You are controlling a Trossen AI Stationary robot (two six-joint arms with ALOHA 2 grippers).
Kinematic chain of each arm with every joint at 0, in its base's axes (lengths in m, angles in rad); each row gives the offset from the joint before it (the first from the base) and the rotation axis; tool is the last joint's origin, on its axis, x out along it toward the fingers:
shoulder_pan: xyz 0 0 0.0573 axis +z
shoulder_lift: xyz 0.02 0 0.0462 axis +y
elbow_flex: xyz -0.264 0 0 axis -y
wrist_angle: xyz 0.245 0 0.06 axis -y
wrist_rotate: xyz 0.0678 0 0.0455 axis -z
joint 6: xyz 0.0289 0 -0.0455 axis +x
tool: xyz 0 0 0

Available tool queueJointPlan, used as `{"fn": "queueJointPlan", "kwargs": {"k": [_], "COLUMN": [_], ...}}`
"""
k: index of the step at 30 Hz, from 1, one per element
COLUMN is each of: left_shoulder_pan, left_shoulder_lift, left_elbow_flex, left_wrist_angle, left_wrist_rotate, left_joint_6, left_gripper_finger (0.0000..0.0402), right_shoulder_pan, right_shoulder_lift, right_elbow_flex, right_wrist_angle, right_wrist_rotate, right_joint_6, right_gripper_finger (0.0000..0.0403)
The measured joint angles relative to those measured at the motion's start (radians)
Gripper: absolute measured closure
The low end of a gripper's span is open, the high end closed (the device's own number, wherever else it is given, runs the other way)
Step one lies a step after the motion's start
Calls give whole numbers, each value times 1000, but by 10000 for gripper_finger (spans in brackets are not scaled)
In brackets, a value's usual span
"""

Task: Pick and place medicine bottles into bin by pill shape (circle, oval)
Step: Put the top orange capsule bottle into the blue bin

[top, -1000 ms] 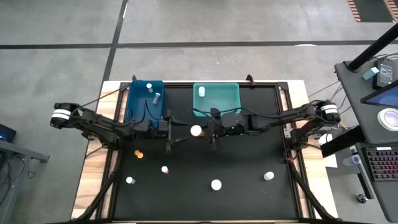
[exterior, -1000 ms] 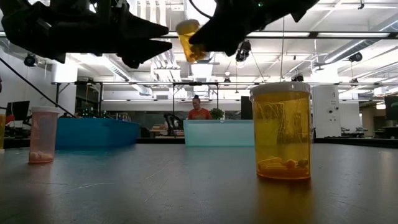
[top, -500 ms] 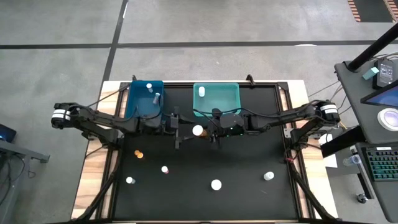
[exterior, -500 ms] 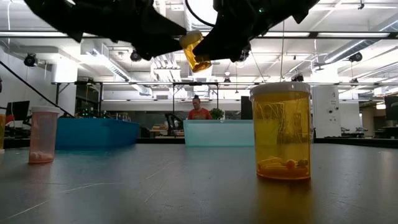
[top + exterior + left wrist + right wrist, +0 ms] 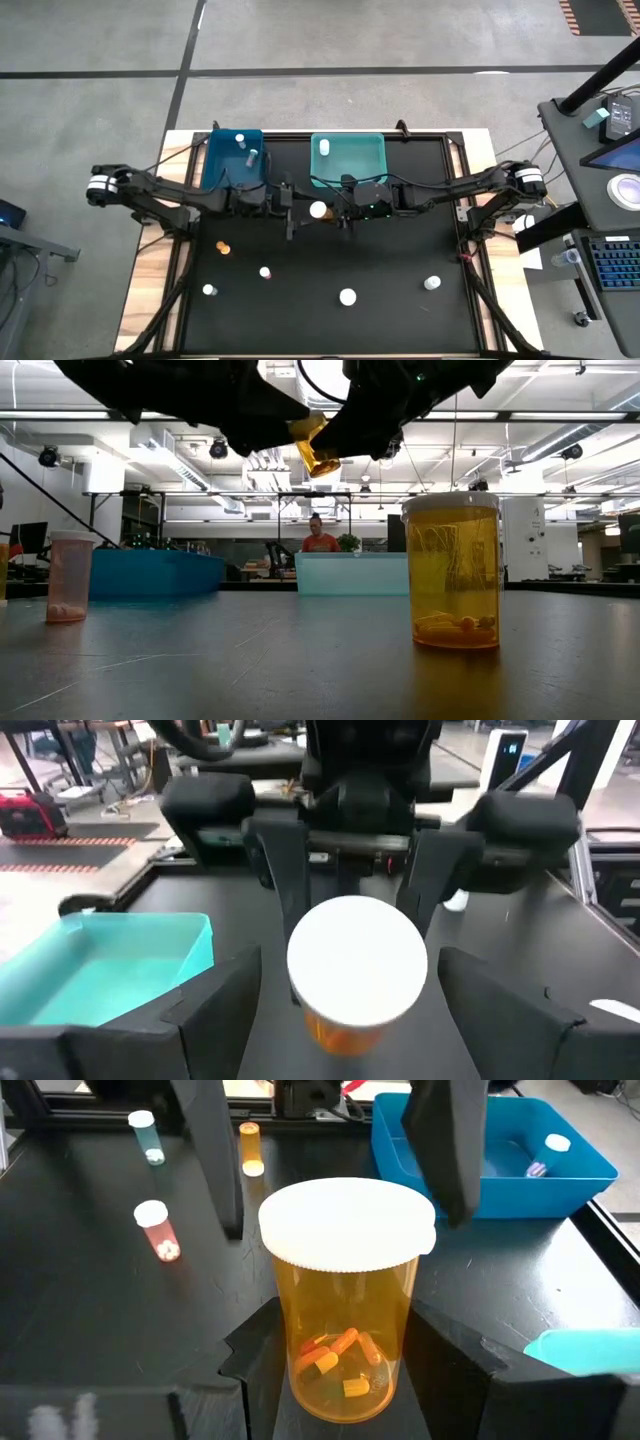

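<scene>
An amber medicine bottle (image 5: pixel 345 1320) with a white cap (image 5: pixel 317 210) hangs above the middle of the table, with my right gripper (image 5: pixel 335 211) shut on it. Orange oblong pills lie inside it. My left gripper (image 5: pixel 292 210) faces it from the table's left. It is open, one finger on each side of the cap (image 5: pixel 357 960), with a gap showing on both sides. Several other bottles stand on their bases on the black table, such as an amber one (image 5: pixel 222 246) and a white-capped one (image 5: pixel 347 296). My right gripper pinches the amber bottle's body near its base end (image 5: pixel 290 1370) between its two fingers. The fingers come about level from the table's right and lie along the bottle. The bottle is lifted clear, its cap pointing away toward my left gripper.
A blue bin (image 5: pixel 215 170) with two bottles and a teal bin (image 5: pixel 350 172) with one stand at the table's far side. In the low view a large amber bottle (image 5: pixel 450 575) and a pinkish one (image 5: pixel 68 575) stand near the camera. A person sits far behind.
My left gripper has risen and gone toward the table's right, up to the held bottle's cap, tipping from nearly level to somewhat nose-down. Its fingers have stayed open.
</scene>
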Motion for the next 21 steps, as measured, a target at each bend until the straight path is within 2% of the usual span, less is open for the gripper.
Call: {"fn": "queueJointPlan", "kwargs": {"k": [10, 21], "left_shoulder_pan": [0, 0], "left_shoulder_lift": [38, 38], "left_elbow_flex": [16, 12], "left_wrist_angle": [34, 34], "left_wrist_rotate": [0, -1], "left_joint_6": [24, 22], "left_gripper_finger": [118, 190], "right_shoulder_pan": [0, 0], "right_shoulder_lift": [0, 1], "right_elbow_flex": [0, 0], "right_wrist_angle": [1, 4], "right_wrist_rotate": [0, 1], "right_joint_6": [-1, -8], "right_gripper_finger": [232, 232]}}
